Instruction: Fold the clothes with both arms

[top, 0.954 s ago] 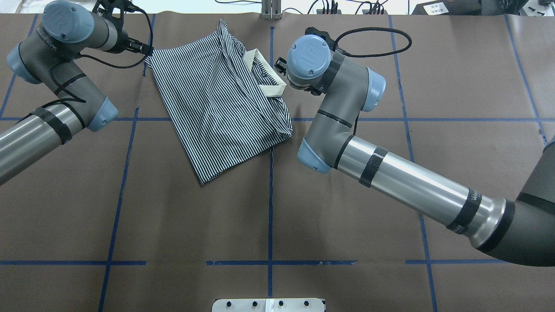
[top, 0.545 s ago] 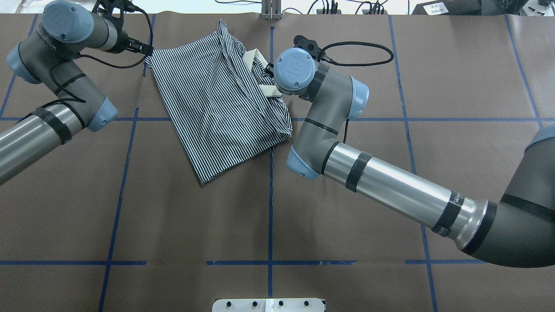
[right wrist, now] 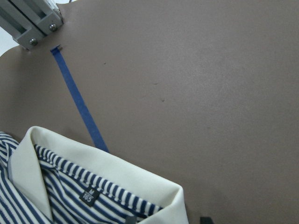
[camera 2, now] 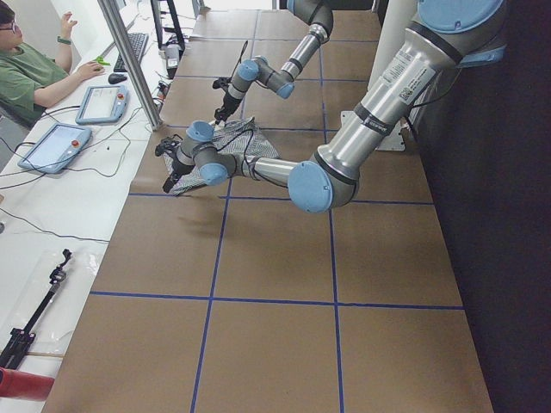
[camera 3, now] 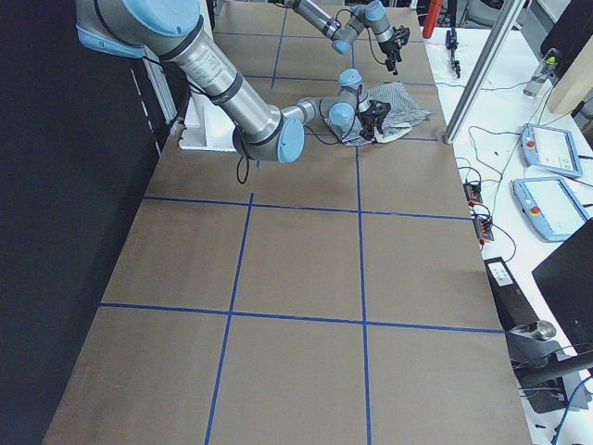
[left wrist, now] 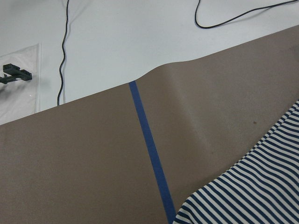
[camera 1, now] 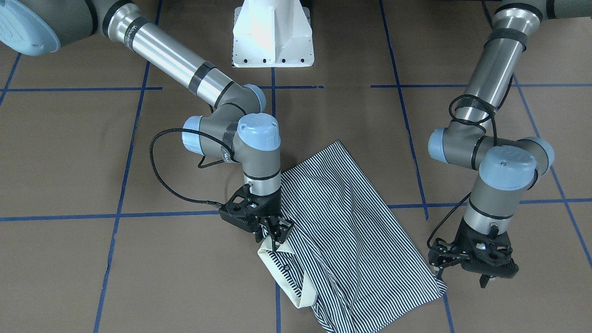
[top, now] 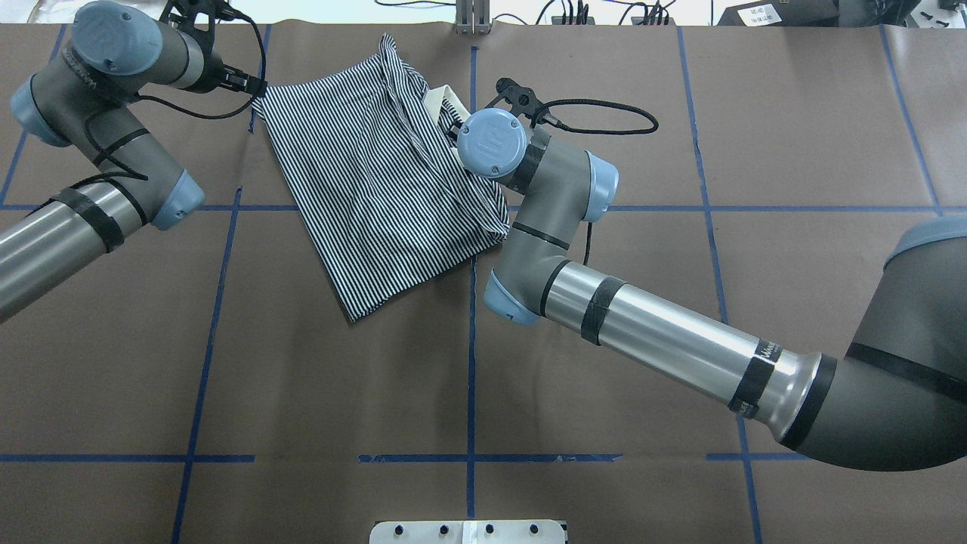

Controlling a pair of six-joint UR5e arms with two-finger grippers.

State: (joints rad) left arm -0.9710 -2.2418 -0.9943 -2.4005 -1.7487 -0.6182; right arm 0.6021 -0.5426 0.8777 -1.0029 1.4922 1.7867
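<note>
The striped polo shirt (top: 378,189) lies folded on the brown table at the far centre-left, and it also shows in the front view (camera 1: 351,222). Its cream collar (camera 1: 277,268) is on the side nearest my right arm. My right gripper (camera 1: 276,236) points down at the collar's edge and is half open and closing; the overhead view hides it under its own wrist. The right wrist view shows the collar (right wrist: 117,172) lying loose right below. My left gripper (camera 1: 461,277) is open and empty, low beside the shirt's far corner (camera 1: 441,286) and apart from it. That corner shows in the left wrist view (left wrist: 252,186).
The white pedestal base (camera 1: 273,37) stands at the robot's side of the table. An aluminium post (top: 472,19) and cables sit at the far edge. Blue tape lines (top: 470,363) cross the brown cover. An operator (camera 2: 34,73) sits at a white bench with tablets.
My right arm has moved left, bringing its gripper from beside the collar to over its edge. The left arm and the shirt have not moved.
</note>
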